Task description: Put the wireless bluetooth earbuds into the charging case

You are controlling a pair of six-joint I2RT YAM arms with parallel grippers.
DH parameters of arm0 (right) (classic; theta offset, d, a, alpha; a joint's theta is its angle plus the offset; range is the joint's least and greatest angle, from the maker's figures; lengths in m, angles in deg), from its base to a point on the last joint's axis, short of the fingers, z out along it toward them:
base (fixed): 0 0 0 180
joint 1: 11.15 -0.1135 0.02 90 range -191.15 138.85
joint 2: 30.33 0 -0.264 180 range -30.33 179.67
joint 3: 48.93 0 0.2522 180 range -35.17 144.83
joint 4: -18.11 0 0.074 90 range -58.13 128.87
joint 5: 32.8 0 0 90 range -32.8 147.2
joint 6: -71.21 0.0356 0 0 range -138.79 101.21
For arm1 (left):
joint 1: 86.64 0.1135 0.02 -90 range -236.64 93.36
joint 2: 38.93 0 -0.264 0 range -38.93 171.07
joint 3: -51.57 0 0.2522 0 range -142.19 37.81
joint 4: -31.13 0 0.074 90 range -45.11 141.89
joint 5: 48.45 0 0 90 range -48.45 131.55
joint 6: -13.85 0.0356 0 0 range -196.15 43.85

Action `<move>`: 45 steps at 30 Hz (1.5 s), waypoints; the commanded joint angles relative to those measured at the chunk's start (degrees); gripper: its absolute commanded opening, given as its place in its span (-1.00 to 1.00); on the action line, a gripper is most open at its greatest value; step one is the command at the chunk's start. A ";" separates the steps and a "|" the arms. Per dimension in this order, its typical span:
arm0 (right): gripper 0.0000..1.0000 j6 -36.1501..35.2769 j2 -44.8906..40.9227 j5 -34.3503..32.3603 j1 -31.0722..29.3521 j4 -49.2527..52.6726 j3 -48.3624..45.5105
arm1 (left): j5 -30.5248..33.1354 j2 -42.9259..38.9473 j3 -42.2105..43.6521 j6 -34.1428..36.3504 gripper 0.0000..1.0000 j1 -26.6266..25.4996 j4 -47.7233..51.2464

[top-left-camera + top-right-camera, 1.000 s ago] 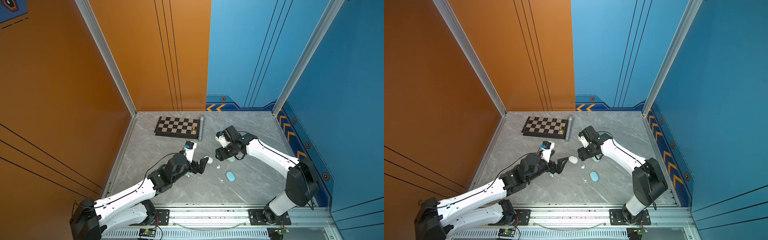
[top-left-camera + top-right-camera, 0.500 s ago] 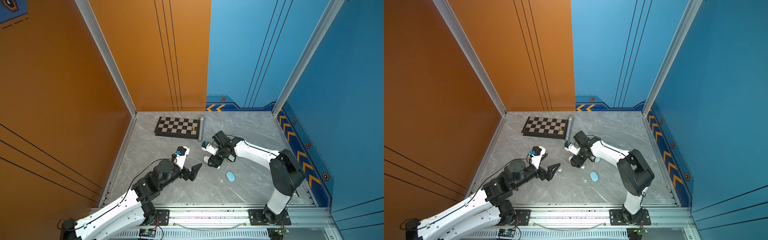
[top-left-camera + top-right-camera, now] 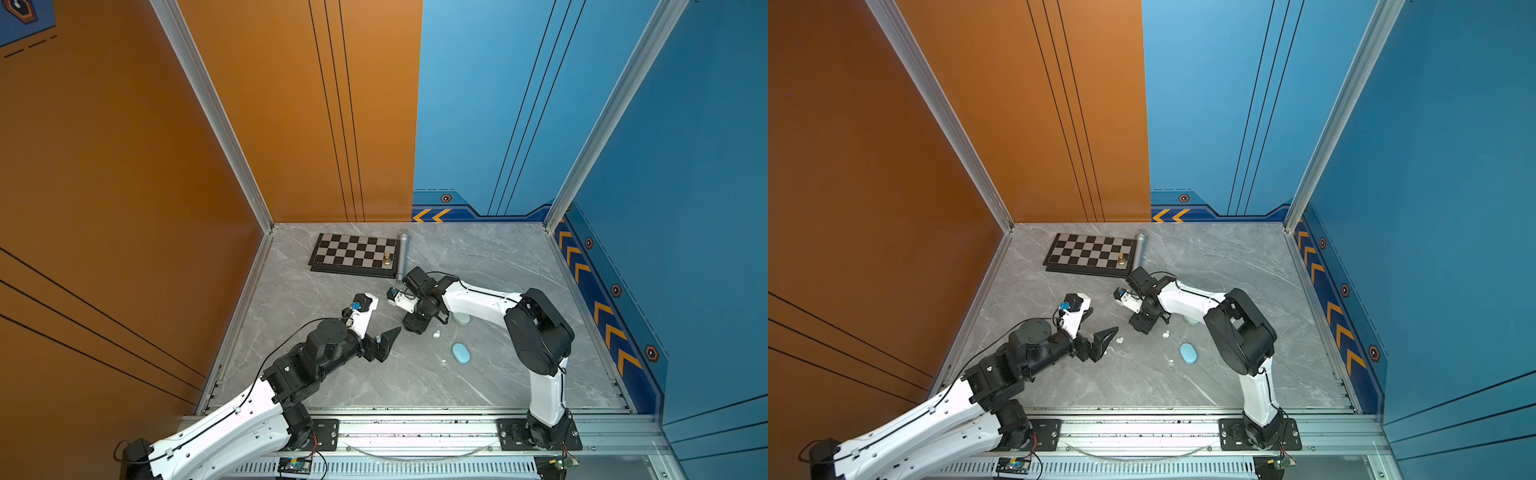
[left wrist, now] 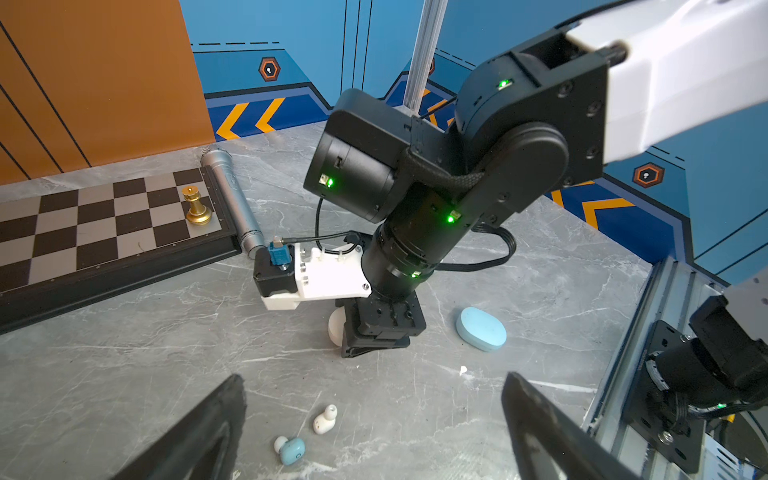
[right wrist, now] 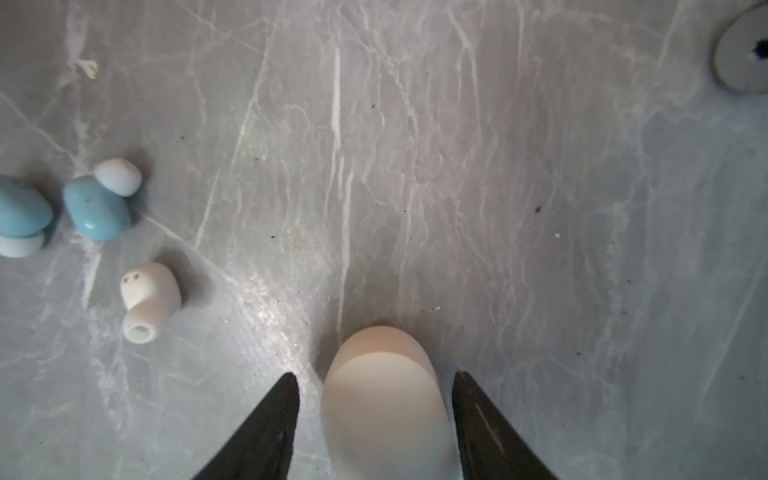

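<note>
Below top-view centre, right jaws are straddling the white charging case [image 5: 382, 407], unclamped, likely to steady it; left jaws are standing wide.

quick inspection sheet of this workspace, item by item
surface: grey marble tabletop, small specks
job's things: white case, blue case, two white earbuds, two blue earbuds, all loose on tabletop
clutter: chessboard, gold chess piece on it, silver cylinder beside
grippers: left claw open, empty; right claw open astride white case, gaps both sides
cables: black cable looped at right wrist
surroundings: orange wall, blue wall, metal rail
</note>
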 commanded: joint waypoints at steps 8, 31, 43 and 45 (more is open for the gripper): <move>-0.11 3.44 0.92 -5.86 -1.16 0.25 1.74 | 0.35 -0.35 -0.31 1.72 0.90 0.63 2.01; -0.35 76.59 -27.57 8.16 10.35 -5.47 -0.11 | 3.11 10.87 -2.39 -6.03 0.88 0.87 -21.06; -0.38 92.52 -35.39 7.57 7.20 -15.57 -6.02 | 3.74 22.51 -6.99 -8.63 0.86 0.57 -36.47; -0.38 92.72 -35.84 7.46 6.91 -15.64 -5.91 | 3.85 23.74 -7.56 -8.60 0.86 0.50 -37.81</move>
